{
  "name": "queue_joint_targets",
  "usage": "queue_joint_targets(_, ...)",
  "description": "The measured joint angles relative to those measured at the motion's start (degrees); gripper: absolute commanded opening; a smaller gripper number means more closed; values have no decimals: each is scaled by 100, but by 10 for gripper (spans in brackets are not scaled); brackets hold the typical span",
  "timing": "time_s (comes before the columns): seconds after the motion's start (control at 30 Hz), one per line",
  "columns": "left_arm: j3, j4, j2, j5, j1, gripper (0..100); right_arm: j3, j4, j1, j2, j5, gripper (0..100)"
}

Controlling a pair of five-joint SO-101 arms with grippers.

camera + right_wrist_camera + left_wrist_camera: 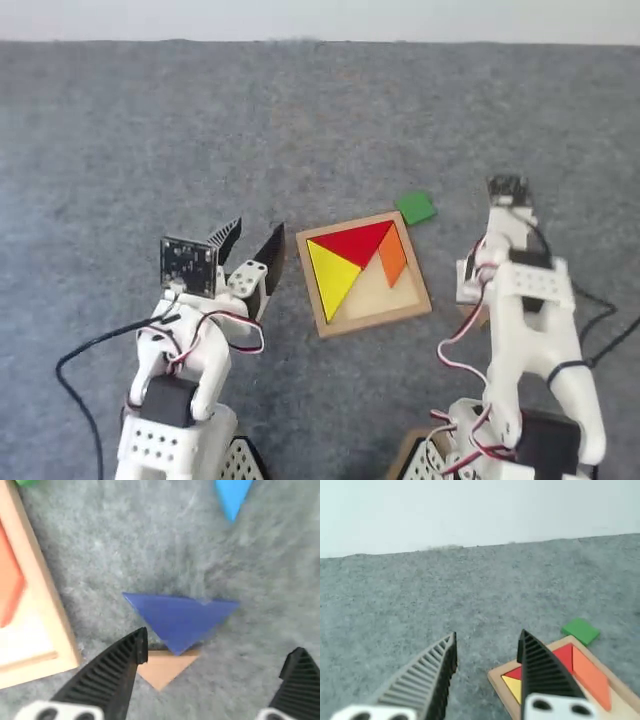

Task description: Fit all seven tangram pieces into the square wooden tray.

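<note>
While 3 pcs, i.e. red triangle (355, 243), yellow triangle (333, 275) & orange piece (392, 258), lie in the wooden tray (375, 318), approx. half its floor is bare. 4 left on the table (150, 130): green square (415, 207) just off the tray's far corner, dark blue triangle (180, 616), tan triangle (162, 669) touching it, light blue piece (232, 495) farther off. Right hand (220, 647) hangs wide open over the dark blue/tan pair. Left hand (257, 237), also open & empty, hovers beside the tray.

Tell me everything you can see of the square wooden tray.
The square wooden tray is pale wood with a raised rim, lying flat and turned askew on the grey cloth. Inside sit a red triangle, a yellow triangle and an orange piece; the rest of its floor is bare. A green piece lies just beyond its far corner.
</note>
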Motion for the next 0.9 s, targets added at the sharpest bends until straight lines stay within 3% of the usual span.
queue_joint_targets(0.1,422,-220,-334,-9,-9,195,-1081,1002,-26,105,149,314)
queue_joint_targets(0.27,826,-413,-765,-26,-9,195,-3270,2593,-9,1046,308,349)
queue_joint_targets(0.4,826,-413,-844,-26,-9,195,-4413,3059,-44,1837,343,351)
queue_joint_targets(0.67,826,-413,-853,-26,-9,195,-4598,2901,-422,2154,448,354)
queue_joint_targets(0.9,826,-413,-853,-26,-9,195,-3596,2901,-651,2154,1829,354)
